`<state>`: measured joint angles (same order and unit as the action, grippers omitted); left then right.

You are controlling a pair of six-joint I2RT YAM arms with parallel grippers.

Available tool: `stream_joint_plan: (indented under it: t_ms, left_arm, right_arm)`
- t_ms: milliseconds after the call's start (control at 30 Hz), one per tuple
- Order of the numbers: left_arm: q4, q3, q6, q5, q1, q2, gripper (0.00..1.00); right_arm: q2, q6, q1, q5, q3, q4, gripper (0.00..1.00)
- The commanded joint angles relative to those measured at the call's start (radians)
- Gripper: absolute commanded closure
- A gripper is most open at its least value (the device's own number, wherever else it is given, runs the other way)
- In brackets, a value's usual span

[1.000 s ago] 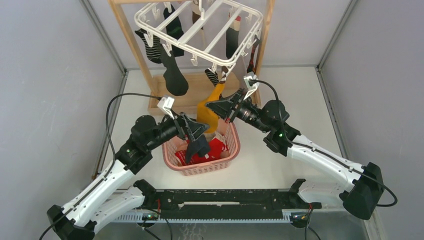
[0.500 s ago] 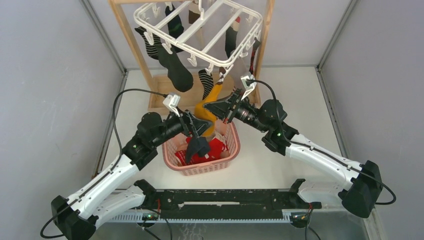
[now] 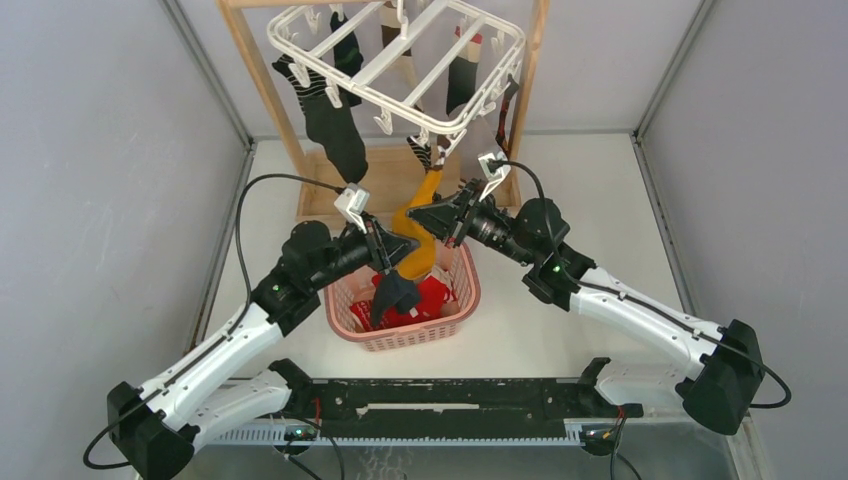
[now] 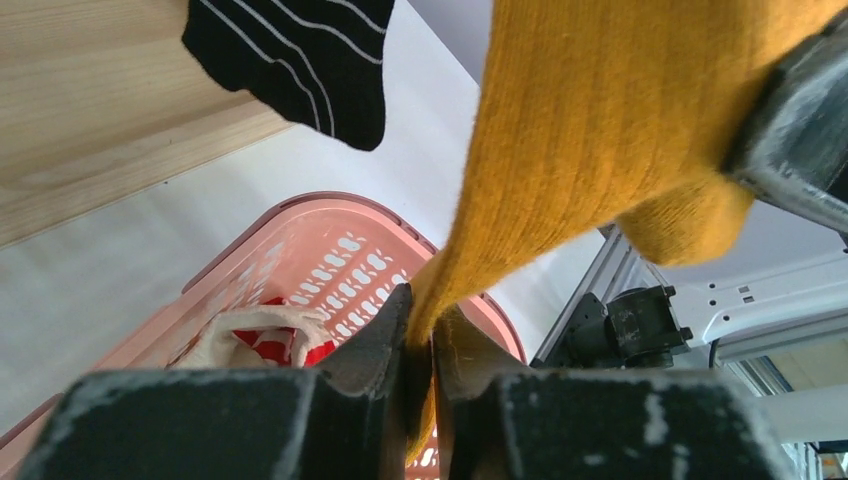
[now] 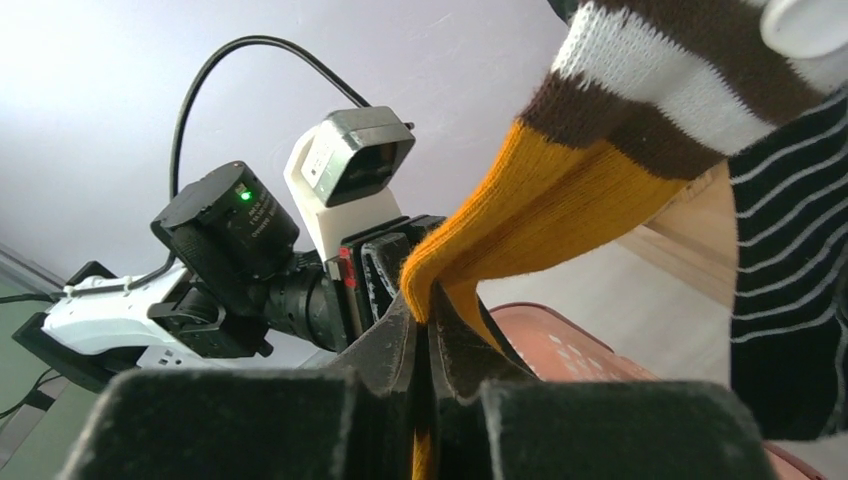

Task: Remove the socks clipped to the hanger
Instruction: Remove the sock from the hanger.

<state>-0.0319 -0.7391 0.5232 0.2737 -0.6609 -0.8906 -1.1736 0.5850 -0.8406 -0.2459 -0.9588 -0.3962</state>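
Both hands are clenched on the yellow sock (image 3: 430, 188): right hand (image 5: 425, 312) mid-length, left hand (image 4: 420, 325) at the toe end just below. Its banded cuff is clipped to the hanger (image 3: 400, 52) above both hands. Step in hand is unclipping; next needs a firm downward pull, then release over the basket (image 3: 462, 300) beneath.

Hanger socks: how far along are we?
Done: red socks lie in the pink basket.
In hand: the left gripper and right gripper are both shut on the mustard sock. Its brown-and-white cuff looks not yet free of its clip.
Left: the hanger holds several more, including a black sock and a striped sock.
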Motion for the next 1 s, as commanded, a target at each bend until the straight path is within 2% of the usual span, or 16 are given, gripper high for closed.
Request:
stream_joint_plan:
  t_ms: [0,167,300,800,867,967]
  left_arm:
    - [0.002,-0.093,-0.021,-0.016,-0.004,-0.006,0.85]
    - [0.019,-0.109,-0.03,-0.062,-0.004,-0.032,0.86]
    - [0.021,-0.131,-0.039,-0.082,-0.004,-0.062,0.86]
    - [0.113,-0.254,-0.08,-0.161,-0.004,-0.167,0.86]
    - [0.122,-0.264,-0.081,-0.168,-0.003,-0.172,0.86]
    - [0.135,-0.282,-0.083,-0.178,-0.005,-0.176,0.86]
  right_arm:
    - [0.002,-0.022,-0.012,0.036,-0.048,0.027,0.85]
    - [0.035,-0.044,-0.007,0.09,-0.049,0.112,0.66]
    - [0.08,-0.069,0.002,0.143,-0.049,0.185,0.56]
    - [0.256,-0.121,0.109,0.351,-0.048,0.444,0.36]
    - [0.276,-0.117,0.132,0.379,-0.048,0.473,0.25]
    - [0.296,-0.095,0.16,0.418,-0.049,0.509,0.18]
